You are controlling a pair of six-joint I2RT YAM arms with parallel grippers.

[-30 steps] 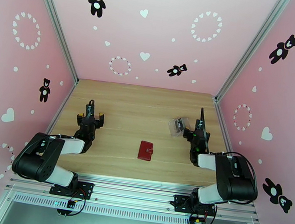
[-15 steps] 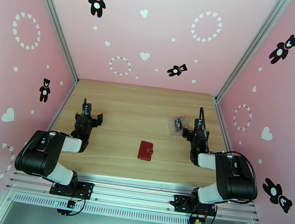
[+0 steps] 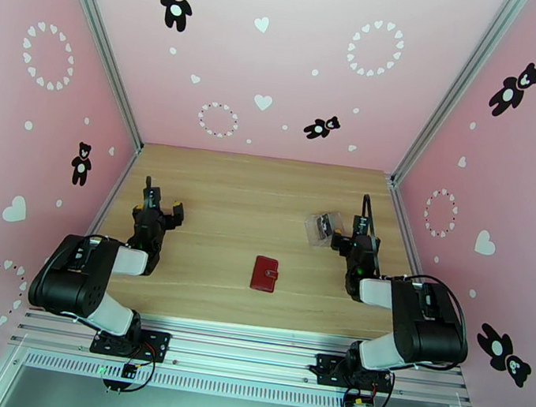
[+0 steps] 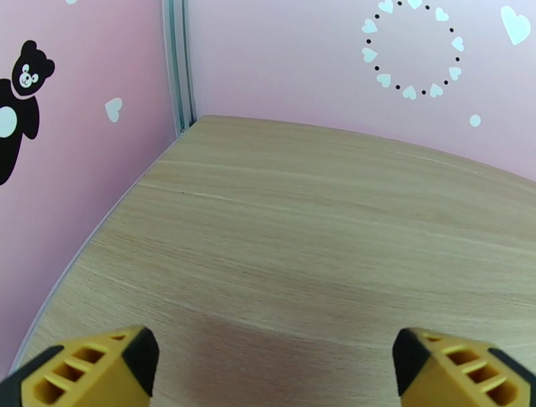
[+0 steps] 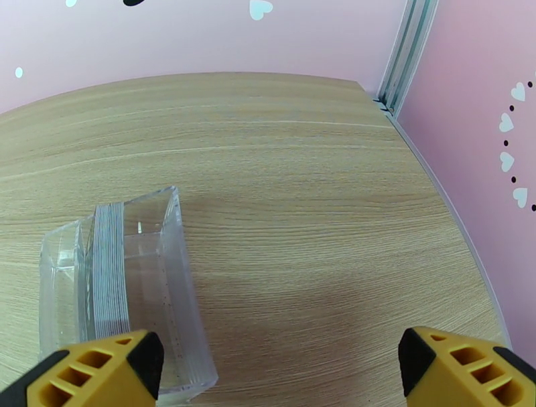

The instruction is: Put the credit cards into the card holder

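Note:
The card holder, a small dark-red wallet, lies closed on the wooden table between the two arms, nearer the front edge. The credit cards are in the clear plastic case. My left gripper hovers low over the table's left side, far from the wallet. In the left wrist view the left gripper is open, its yellow fingertips wide apart over bare wood. My right gripper is open at the right side, the same right gripper spread wide with nothing between its fingers.
A clear plastic case with a ribbed grey stack inside lies just ahead of my right gripper's left fingertip; from above the clear case shows dark contents. Pink walls and aluminium posts close in the table's sides and back.
The left arm has swung a little to the left, toward the wall, and its jaws have spread slightly wider. The right arm, wallet and clear case have not moved.

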